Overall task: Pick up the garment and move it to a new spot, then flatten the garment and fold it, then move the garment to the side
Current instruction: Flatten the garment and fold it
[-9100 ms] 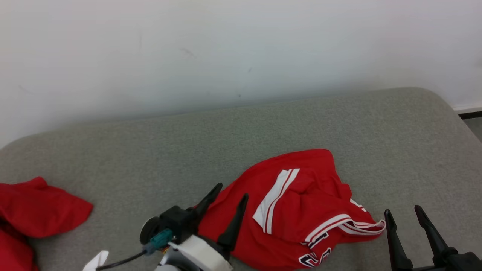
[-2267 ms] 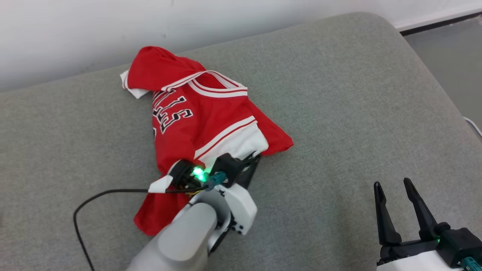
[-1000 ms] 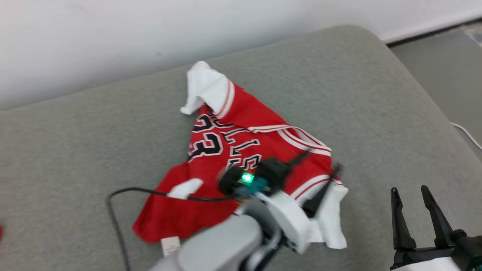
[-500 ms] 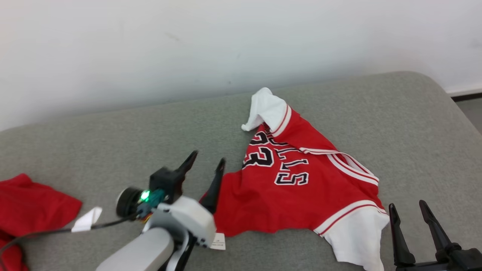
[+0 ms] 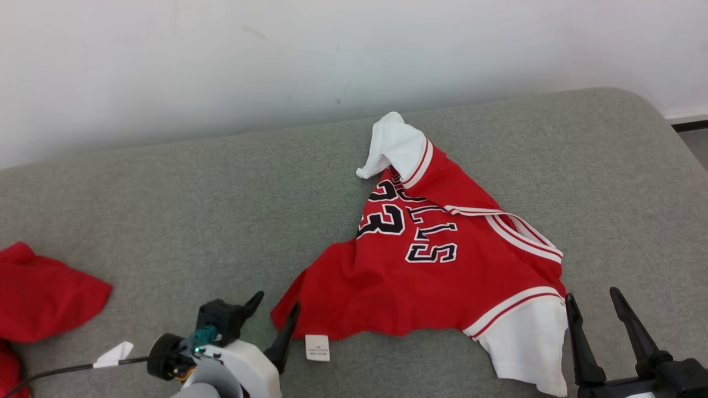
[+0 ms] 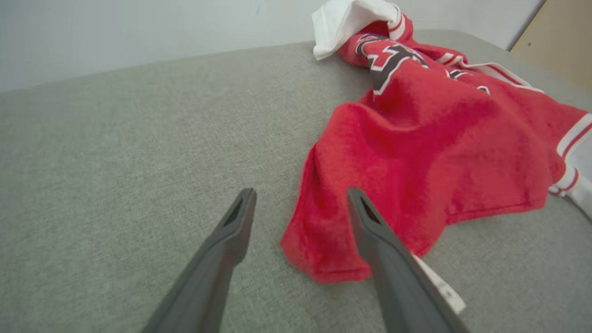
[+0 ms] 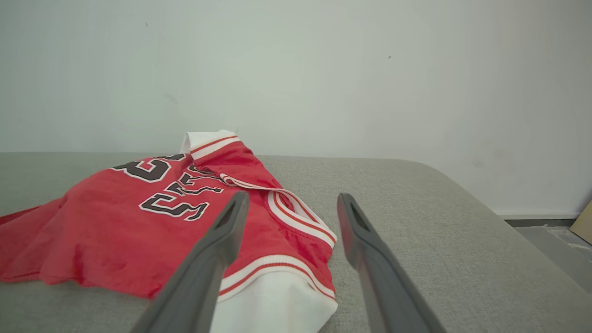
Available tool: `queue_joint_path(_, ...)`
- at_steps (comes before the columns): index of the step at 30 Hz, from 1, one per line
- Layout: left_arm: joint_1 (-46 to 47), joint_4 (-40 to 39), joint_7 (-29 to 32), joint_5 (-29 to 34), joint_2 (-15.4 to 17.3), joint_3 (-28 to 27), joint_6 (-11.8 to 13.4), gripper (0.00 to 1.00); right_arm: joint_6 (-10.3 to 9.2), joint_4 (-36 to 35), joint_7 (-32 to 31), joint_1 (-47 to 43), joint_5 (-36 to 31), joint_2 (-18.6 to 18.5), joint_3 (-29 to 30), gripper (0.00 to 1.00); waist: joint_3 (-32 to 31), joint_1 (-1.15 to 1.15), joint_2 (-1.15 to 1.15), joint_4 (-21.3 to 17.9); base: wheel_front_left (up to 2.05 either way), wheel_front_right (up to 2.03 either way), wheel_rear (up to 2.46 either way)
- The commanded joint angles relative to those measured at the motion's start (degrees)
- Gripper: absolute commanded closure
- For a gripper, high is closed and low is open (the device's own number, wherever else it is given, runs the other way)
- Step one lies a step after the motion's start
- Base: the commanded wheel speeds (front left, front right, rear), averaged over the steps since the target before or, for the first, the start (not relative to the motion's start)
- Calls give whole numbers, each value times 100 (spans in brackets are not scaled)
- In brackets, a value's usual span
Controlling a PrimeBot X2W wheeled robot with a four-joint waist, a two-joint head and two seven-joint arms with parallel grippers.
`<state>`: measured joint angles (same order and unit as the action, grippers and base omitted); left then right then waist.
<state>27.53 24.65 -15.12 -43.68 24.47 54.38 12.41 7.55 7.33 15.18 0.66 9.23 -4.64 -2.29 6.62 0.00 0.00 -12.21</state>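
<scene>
The garment is a red jersey with white sleeves, white-and-red trim and black numbers and letters; it lies loosely spread and rumpled on the grey cushion. My left gripper is open and empty at the garment's lower left corner. In the left wrist view that red corner sits just ahead of the left gripper, by the right finger. My right gripper is open and empty at the lower right, beside the white sleeve. The right wrist view has the jersey ahead and left of the right gripper.
A second red cloth lies at the cushion's left edge. A white wall runs behind the cushion. A white label sticks out under the jersey's hem. Floor shows past the cushion's rounded right end.
The left gripper has drawn back toward the lower left, standing open. The jersey lies spread where it was dropped. The head camera has shifted.
</scene>
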Motion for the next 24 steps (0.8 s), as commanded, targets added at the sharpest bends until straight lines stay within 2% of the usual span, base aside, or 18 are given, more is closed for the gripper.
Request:
queue_joint_path(1, -57, 89, -2, -10, 8, -35, -46, 0, -12, -22, -7, 34, 4, -28, 17, 0, 70, 0, 0, -68, 0, 0, 0)
queue_joint_path(5, -82, 379, -3, -13, 4, -113, -246, 0, -12, -30, -6, 41, 5, -23, 73, 0, 153, 0, 0, -125, 0, 0, 0)
queue_joint_path(6, -77, 470, -3, 40, 1, -135, -355, 19, -13, -32, -7, 45, -1, -15, 80, 0, 185, 0, 0, -141, 0, 0, 0)
queue_joint_path(7, -71, 510, -3, 53, -18, -158, -403, 29, -12, -35, -7, 52, -3, -8, 85, 0, 200, 0, 0, -145, 0, 0, 0)
queue_joint_path(8, -64, 557, -3, 70, -35, -168, -444, 47, -12, -34, -6, 61, -3, -3, 89, 0, 214, 0, 0, -149, 0, 0, 0)
queue_joint_path(9, -55, 606, -3, 73, -56, -180, -489, 56, -12, -34, -7, 72, -2, 3, 91, 0, 226, 0, 0, -151, 0, 0, 0)
queue_joint_path(10, -42, 652, -3, 65, -89, -196, -547, 70, -12, -35, -7, 81, -3, 10, 88, 0, 237, 0, 0, -151, 0, 0, 0)
queue_joint_path(11, -26, 708, -3, 58, -119, -194, -602, 100, -12, -35, -6, 93, -4, 19, 86, 0, 247, 0, 0, -150, 0, 0, 0)
queue_joint_path(14, -19, 868, -2, -17, -223, -184, -782, 100, -12, -40, -6, 110, -2, 29, 87, 0, 261, 0, 0, -130, 0, 0, 0)
queue_joint_path(19, -81, 981, 0, -119, -292, -280, -902, 100, -13, -50, -7, 40, -12, 53, 142, 0, 266, 0, 0, -35, 0, 0, 0)
queue_joint_path(24, -375, 571, -2, -274, -215, -751, -733, 100, -13, -57, -6, -73, -33, 69, 227, 0, 190, 0, 0, 165, 0, 0, 0)
